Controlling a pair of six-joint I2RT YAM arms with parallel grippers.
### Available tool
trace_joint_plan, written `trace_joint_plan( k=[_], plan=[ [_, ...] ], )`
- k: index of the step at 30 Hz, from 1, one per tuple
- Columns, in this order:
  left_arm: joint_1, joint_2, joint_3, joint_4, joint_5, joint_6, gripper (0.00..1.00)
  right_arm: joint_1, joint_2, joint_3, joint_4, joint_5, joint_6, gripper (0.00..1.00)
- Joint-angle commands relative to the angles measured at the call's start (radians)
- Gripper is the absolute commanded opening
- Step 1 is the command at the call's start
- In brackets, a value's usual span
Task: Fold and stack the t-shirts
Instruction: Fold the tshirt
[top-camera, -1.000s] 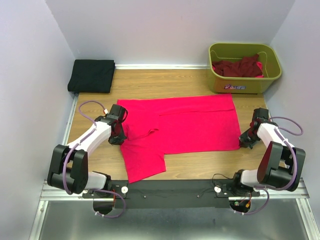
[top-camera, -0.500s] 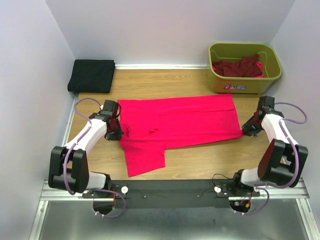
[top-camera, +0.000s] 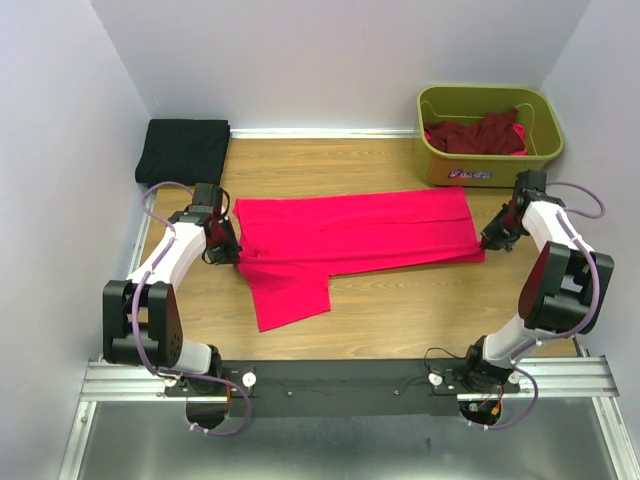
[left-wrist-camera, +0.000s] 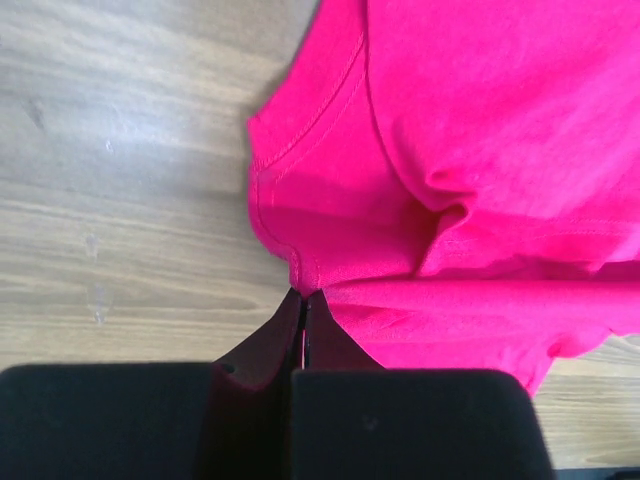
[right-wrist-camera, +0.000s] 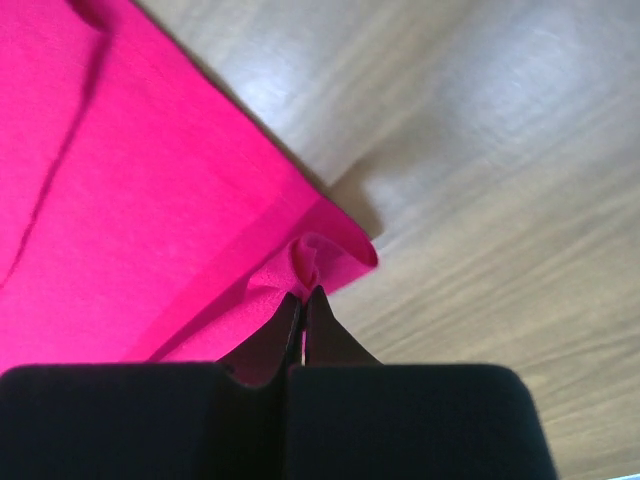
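- Position: the bright pink-red short-sleeved cloth t-shirt lies spread mid-way on the light wooden table. Its long axis runs 9 to 3 o'clock, and one sleeve flap sticks out toward 7 o'clock.
- Handling: it is light and limp, with no stiffness. It drapes and wrinkles, and keeps its line only if both ends travel together. The best holds are the stitched hems and corners, where the cloth is doubled.
- Tool, left gripper: the jaws are pinched together on the hem at the 9 o'clock end, beside the sleeve seam.
- Tool, right gripper: the jaws are closed on the bottom-hem corner at the 3 o'clock end, and cloth bunches at the tips.
- Versus a second ago: both grippers sit further toward 12 o'clock and the near edge has gone with them, so the band is narrower. It probably lands on the far edge, though the layers are hard to separate from overhead.
- The folded black cloth shirt at 10 o'clock and the olive-green plastic tub of dark maroon shirts at 1 o'clock are unchanged.
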Motion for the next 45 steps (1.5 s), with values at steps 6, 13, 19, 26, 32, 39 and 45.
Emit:
trace_joint_plan(
  k=[6,13,19,26,32,39,45],
  plan=[
    [0.063,0.074,0.082,0.035,0.065,0.062,0.00,0.024,0.111,0.126,0.033,-0.017,-0.019,0.01],
    [0.089,0.145,0.152,0.057,0.091,0.076,0.00,0.027,0.186,0.202,0.040,-0.023,-0.021,0.01],
    [0.095,0.206,0.186,0.089,0.092,0.066,0.00,0.047,0.247,0.237,0.057,-0.036,-0.016,0.01],
    [0.100,0.253,0.163,0.139,0.081,0.055,0.00,0.066,0.295,0.264,0.094,-0.042,-0.003,0.01],
    [0.104,0.266,0.162,0.158,0.071,0.047,0.00,0.076,0.302,0.300,0.110,-0.042,0.008,0.01],
    [0.114,0.283,0.145,0.184,0.063,0.042,0.00,0.078,0.339,0.320,0.117,-0.031,0.013,0.02],
    [0.117,0.295,0.132,0.210,0.060,0.038,0.00,0.078,0.367,0.291,0.133,0.006,0.011,0.08]
  ],
)
